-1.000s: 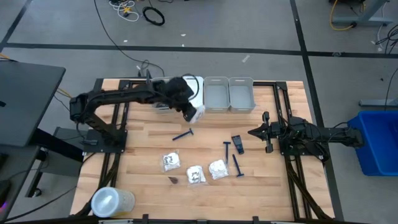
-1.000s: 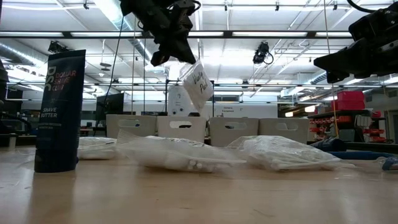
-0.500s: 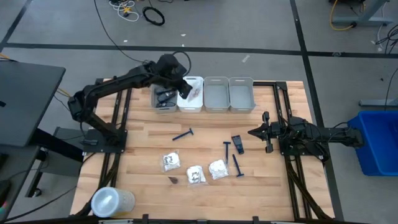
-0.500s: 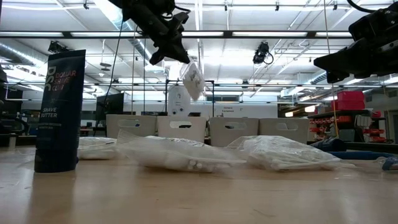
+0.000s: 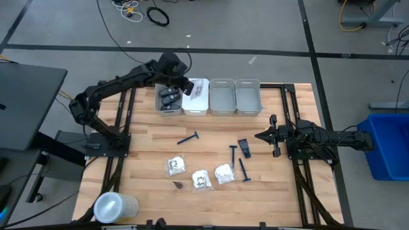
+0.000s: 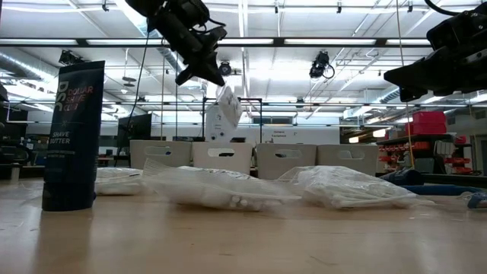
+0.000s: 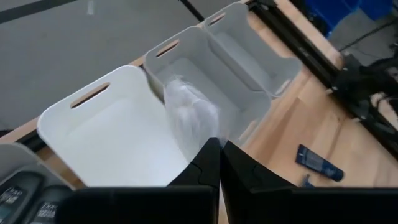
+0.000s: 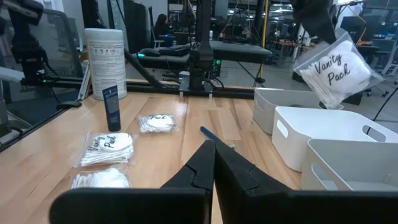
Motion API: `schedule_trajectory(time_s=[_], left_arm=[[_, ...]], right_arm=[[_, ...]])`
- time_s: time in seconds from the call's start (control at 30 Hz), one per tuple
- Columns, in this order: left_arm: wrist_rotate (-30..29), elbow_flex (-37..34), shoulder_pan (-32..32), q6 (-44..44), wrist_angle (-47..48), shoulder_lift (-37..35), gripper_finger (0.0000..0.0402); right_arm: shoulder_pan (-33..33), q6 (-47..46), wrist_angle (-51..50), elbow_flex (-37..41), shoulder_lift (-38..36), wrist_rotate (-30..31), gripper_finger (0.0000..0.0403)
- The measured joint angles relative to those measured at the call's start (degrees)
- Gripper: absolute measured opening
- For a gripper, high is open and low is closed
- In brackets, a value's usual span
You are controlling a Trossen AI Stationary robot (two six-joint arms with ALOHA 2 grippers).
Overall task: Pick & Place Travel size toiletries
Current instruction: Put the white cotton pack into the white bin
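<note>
My left gripper (image 5: 184, 85) hangs over the far-left bins, shut on a white crinkly packet (image 8: 336, 68) printed "Vanity Pack". The packet (image 6: 227, 103) dangles above the white bin (image 7: 112, 137). Beside that bin, a grey bin (image 5: 168, 99) holds dark oval cases. On the table lie three more packets (image 5: 200, 179), blue razors (image 5: 187, 138) and a dark case (image 5: 243, 147). My right gripper (image 5: 258, 135) waits shut at the right, level and clear of everything. My left gripper pinches the packet's upper edge (image 7: 200, 134) between its two fingertips (image 7: 211, 149). The fingers slant down from the table's left side. The packet hangs below them, lifted clear over the white bin and tilted.
Two grey bins (image 5: 222, 96) (image 5: 248, 96) stand to the right of the white one along the far edge. A pale cylindrical container (image 5: 115, 207) lies at the near left corner, and a dark upright tube (image 6: 72, 133) shows in the low view.
My left gripper has swung toward the table's far edge and a little left, still shut on the packet. The packet has travelled with it from near the white bin's front to above that bin, swinging as it hangs.
</note>
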State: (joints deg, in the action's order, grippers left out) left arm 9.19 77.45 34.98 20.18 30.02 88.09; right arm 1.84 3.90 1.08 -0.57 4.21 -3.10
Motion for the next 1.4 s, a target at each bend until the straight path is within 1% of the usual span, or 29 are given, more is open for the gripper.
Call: schedule_trajectory(time_s=[0.13, 0.2, 0.5, 0.77, 1.03, 1.4], left_arm=[[-1.7, -1.5, 0.1, 0.1, 0.0, 0.2, 0.0003], [-2.6, -2.5, 0.1, 0.5, -1.5, 0.2, 0.0003], [-3.3, -6.6, 0.1, 3.2, -4.6, 1.0, 0.0004], [-1.6, -7.6, 0.1, 4.5, -6.7, 5.1, 0.0005], [2.9, -7.6, -0.2, 7.5, -11.4, 8.9, 0.0005], [5.3, -7.5, -0.9, 9.2, -11.5, 11.4, 0.0004]], right_arm=[[0.0, 0.0, 0.0, 0.0, 0.0, 0.0, 0.0014], [0.0, 0.0, 0.0, 0.0, 0.0, 0.0, 0.0013], [0.0, 0.0, 0.0, 0.0, 0.0, 0.0, 0.0014], [0.0, 0.0, 0.0, 0.0, 0.0, -0.1, 0.0013], [0.0, 0.0, 0.0, 0.0, 0.0, 0.0, 0.0014], [0.0, 0.0, 0.0, 0.0, 0.0, 0.0, 0.0014]])
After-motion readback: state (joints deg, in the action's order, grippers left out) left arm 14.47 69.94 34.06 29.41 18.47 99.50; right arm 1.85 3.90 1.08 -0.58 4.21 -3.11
